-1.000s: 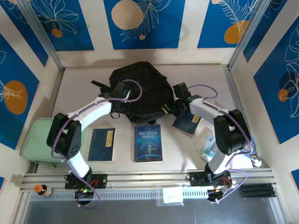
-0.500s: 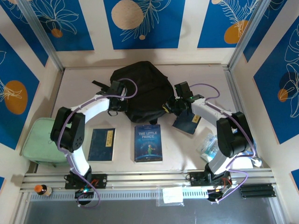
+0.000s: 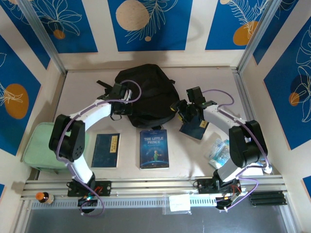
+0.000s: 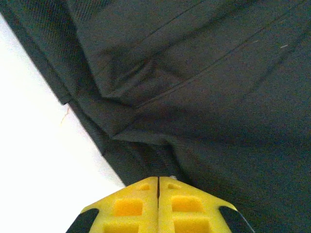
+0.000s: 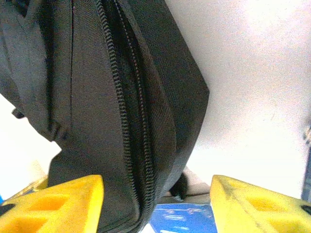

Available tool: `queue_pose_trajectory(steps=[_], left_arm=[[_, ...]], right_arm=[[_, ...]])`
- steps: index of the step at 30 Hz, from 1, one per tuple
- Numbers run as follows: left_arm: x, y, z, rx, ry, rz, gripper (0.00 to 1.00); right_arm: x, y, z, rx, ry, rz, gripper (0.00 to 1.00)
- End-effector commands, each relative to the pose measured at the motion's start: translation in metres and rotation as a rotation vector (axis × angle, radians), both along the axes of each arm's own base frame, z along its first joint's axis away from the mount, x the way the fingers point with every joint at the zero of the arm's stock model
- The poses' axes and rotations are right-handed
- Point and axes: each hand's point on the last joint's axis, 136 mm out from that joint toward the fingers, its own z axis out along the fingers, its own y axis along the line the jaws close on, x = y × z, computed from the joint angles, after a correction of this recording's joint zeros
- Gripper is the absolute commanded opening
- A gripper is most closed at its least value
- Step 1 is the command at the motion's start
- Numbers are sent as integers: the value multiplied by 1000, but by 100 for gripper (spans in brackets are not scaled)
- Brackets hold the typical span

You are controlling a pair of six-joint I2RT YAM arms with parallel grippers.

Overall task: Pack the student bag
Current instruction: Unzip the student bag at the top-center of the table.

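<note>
Student bag (image 3: pixel 146 92) lies at upper centre: left gripper (image 4: pixel 159 181) is clenched at its fabric; right gripper (image 5: pixel 156 194), jaws spread, should close squarely on the zip (image 5: pixel 122 97) edge.

Left jaws together, right jaws apart

Student bag (image 3: pixel 145 94) rear centre; left book (image 3: pixel 106 150), middle book (image 3: pixel 154 148) before it; third book (image 3: pixel 195 129) right; case (image 3: pixel 40 147) far left.

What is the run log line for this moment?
left gripper: shut on student bag; right gripper: open around its zip; Little Prince book: on table
</note>
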Motion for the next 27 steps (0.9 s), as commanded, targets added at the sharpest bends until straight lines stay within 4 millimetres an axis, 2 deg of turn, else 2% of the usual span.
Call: queue_pose_trajectory(steps=[1, 4, 8, 13, 21, 23, 27], left_arm=[[-8, -34, 32, -50, -58, -105, 0], [-18, -50, 34, -49, -57, -136, 0], [-26, -61, 32, -59, -54, -151, 0], [-29, -56, 23, -44, -44, -129, 0], [-40, -46, 1, -13, -3, -109, 0], [-42, -42, -3, -5, 4, -98, 0], [-41, -32, -8, 33, 4, -69, 0]], right_arm=[[-23, 17, 9, 52, 36, 2, 73], [-34, 26, 11, 80, 69, -30, 79], [-34, 37, 14, 133, 78, -59, 83], [-23, 41, 8, 127, 94, -85, 83], [-23, 29, -11, 76, 137, -162, 85], [-24, 29, -16, 75, 146, -160, 76], [-21, 30, -23, 74, 147, -144, 36]])
